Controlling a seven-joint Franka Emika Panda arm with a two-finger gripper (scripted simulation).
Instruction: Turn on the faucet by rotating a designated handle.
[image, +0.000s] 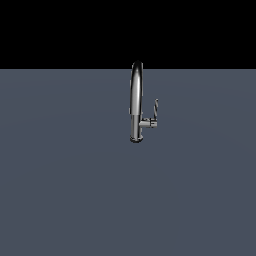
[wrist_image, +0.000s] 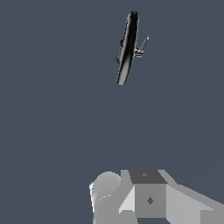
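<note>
We see the faucet (image: 136, 102) at centre frame, its handle (image: 154, 114) just right. Our hand's (wrist_image: 144, 197) opening cannot be judged, and it holds nothing. Approaching, we risk hitting the spout instead.

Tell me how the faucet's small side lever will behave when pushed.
The handle looks like rigid chrome, so it probably won't bend. Its polished, thin blade may be slippery. Mounted on a stub off the faucet, it should likely pivot rather than slide.
</note>
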